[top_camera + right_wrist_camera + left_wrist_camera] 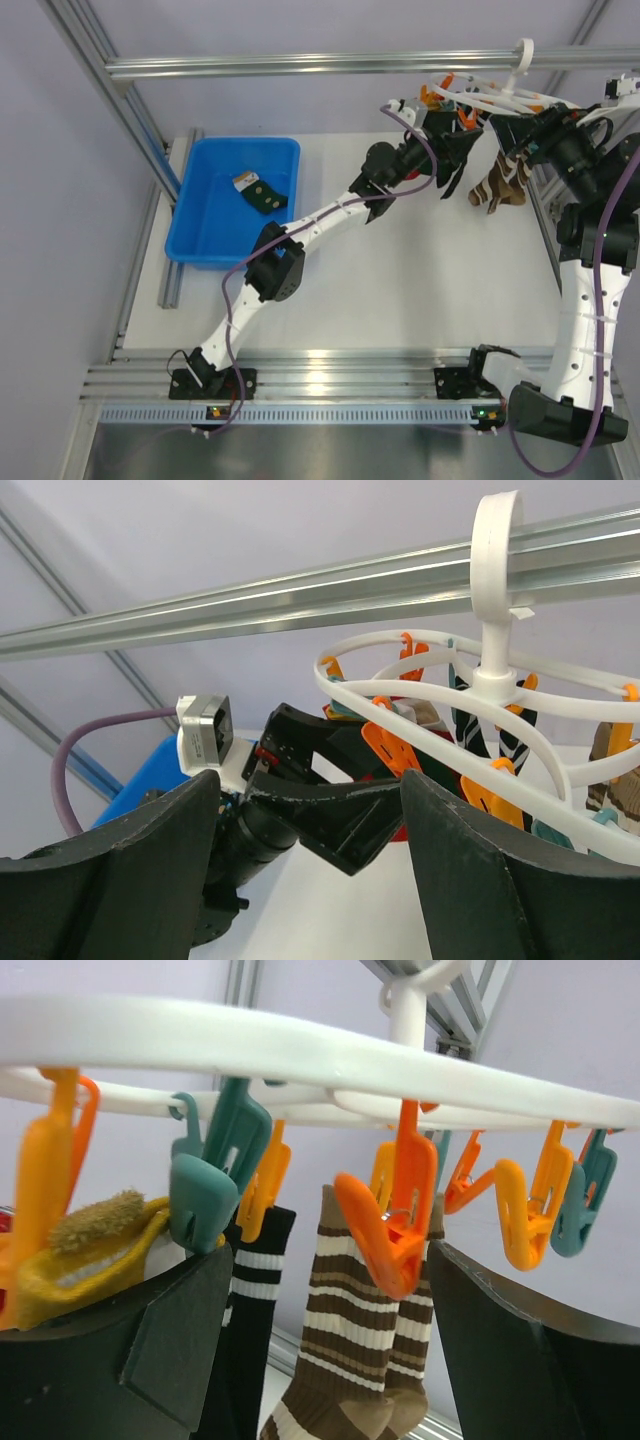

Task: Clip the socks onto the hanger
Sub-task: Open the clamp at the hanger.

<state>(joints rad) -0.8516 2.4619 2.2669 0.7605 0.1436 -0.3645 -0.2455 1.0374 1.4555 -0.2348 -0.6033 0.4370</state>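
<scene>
Green sock [262, 193] in blue bin [210, 235] shows overhead only; wrist views show left gripper [325, 1260] and right gripper [308, 780] jaws spread by hanger [300, 1055].

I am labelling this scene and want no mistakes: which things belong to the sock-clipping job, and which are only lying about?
Job: hanger; green sock in the blue bin.
Only lying about: brown striped socks; black sock with white stripes.

Pale lilac walls [50, 250] enclose my flat white tabletop [440, 290], edged by silver aluminium frame rails [340, 365]; one horizontal silver bar [300, 65] spans overhead.
</scene>
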